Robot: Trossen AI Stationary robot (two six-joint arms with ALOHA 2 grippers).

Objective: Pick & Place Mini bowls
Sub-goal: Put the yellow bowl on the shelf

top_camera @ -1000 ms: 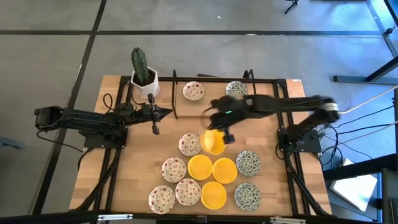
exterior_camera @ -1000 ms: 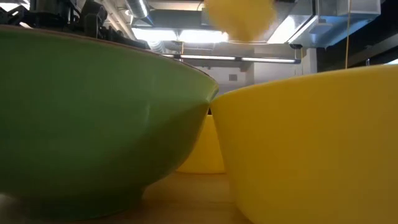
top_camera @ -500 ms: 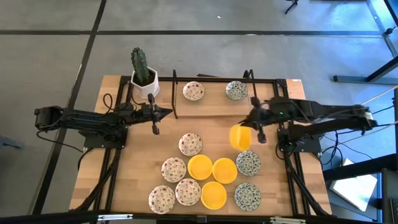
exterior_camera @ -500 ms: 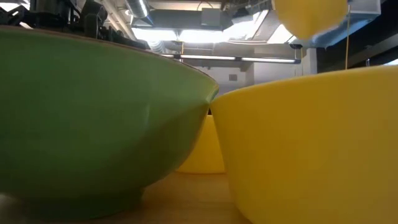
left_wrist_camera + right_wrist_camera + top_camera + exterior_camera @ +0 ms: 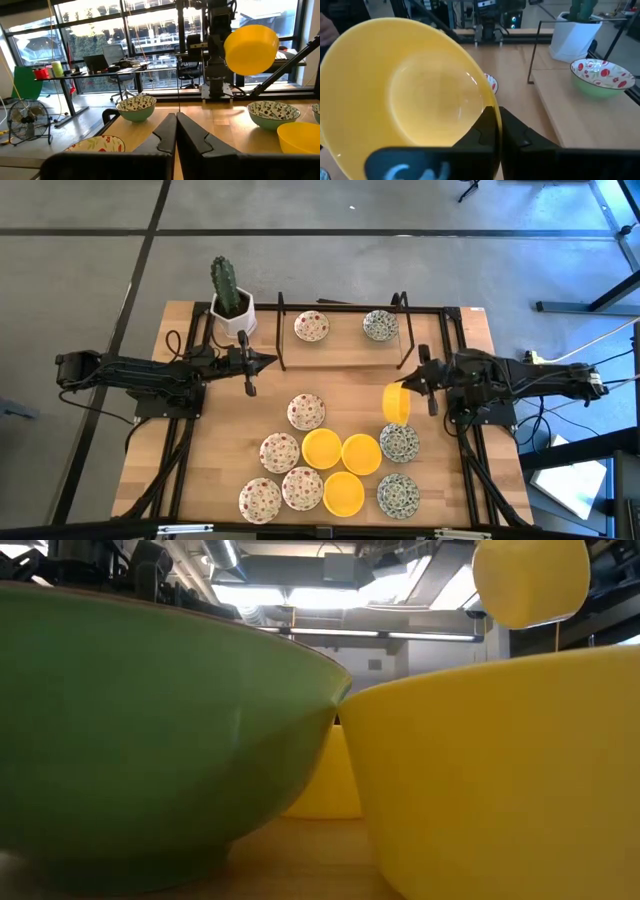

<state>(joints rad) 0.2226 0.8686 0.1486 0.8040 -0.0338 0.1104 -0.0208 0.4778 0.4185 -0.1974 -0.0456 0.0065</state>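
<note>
Since the earlier frames, the right arm has been drawn back from the middle of the table (image 5: pixel 200 480) toward its own base, and the held yellow bowl (image 5: pixel 396 403) has been carried with it, away from the red-specked bowl (image 5: pixel 305 411) it hung beside a second ago. The left arm has not shifted.

As landmark, the cluster of three yellow bowls (image 5: pixel 343 453) on the wood is taken. The held bowl is now seen off the cluster's right side and toward the far edge, tipped on its edge above the table, just beyond a green-patterned bowl (image 5: pixel 399 442). A second green-patterned bowl (image 5: pixel 397 493) lies to the cluster's right, on the near side. Four red-specked bowls (image 5: pixel 280 452) lie on its left. Two more bowls (image 5: pixel 311 326) are set within the black wire frame at the far edge, well apart from the cluster; the cactus pot (image 5: pixel 231 310) stands to their left. Every bowl is seen empty.

The right gripper (image 5: pixel 414 383) is closed on the yellow bowl's rim: in the right wrist view the wall is pinched between the fingers (image 5: pixel 485 131), its hollow facing the camera. The left gripper (image 5: pixel 247 366), fingers pressed together on nothing, is held far left of the cluster.
</note>
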